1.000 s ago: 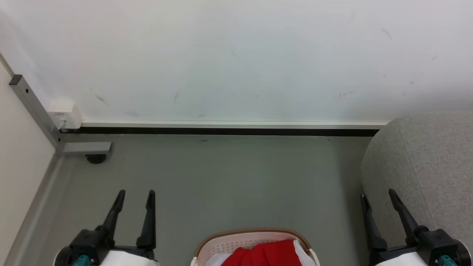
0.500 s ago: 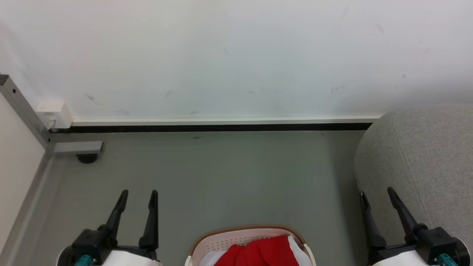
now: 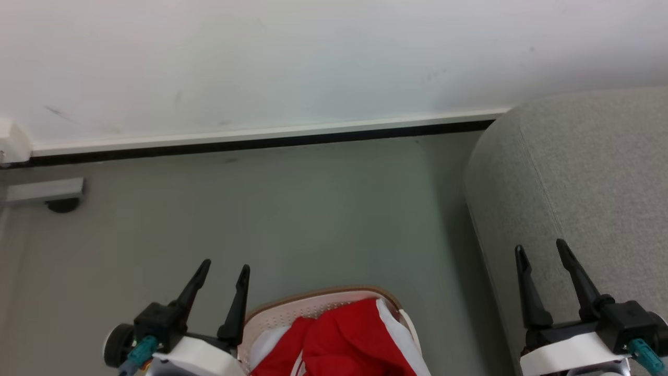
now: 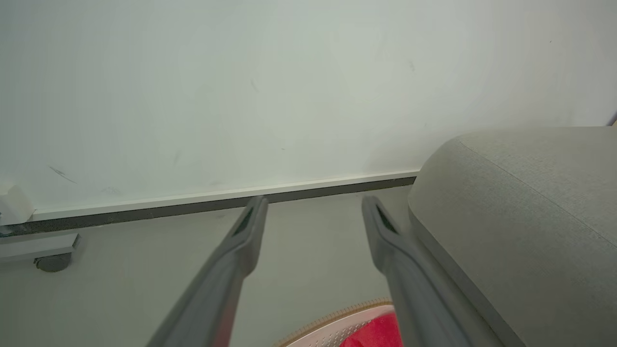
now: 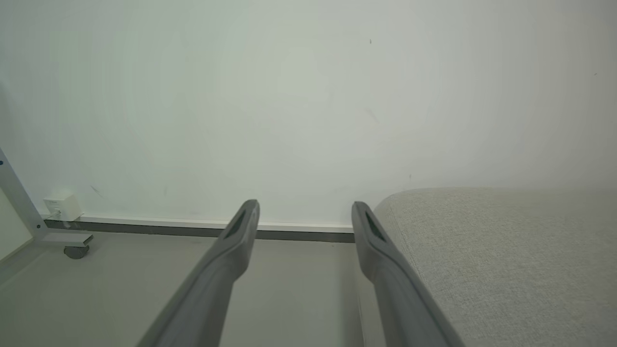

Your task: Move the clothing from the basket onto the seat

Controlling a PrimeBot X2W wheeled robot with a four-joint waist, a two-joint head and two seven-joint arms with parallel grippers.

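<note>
The cream basket (image 3: 308, 305) with its brown rim sits on the floor at the bottom centre of the head view, and its rim (image 4: 337, 315) peeks into the left wrist view. Red clothing (image 3: 339, 339) with white trim fills it, with a white piece (image 3: 263, 339) at its left. The light-grey seat (image 3: 579, 188) rises at the right, also in the wrist views (image 4: 520, 212) (image 5: 496, 260). My left gripper (image 3: 224, 271) stands open just left of the basket, holding nothing. My right gripper (image 3: 540, 250) stands open over the seat's front edge, empty.
A white wall with a dark skirting strip (image 3: 261, 143) runs across the back. A grey metal foot with a castor (image 3: 52, 196) stands at the far left. Grey floor (image 3: 287, 219) stretches between the basket, wall and seat.
The camera has turned right and dipped, so the seat and basket show larger. The left gripper has come in beside the basket's left rim. Both grippers stay open.
</note>
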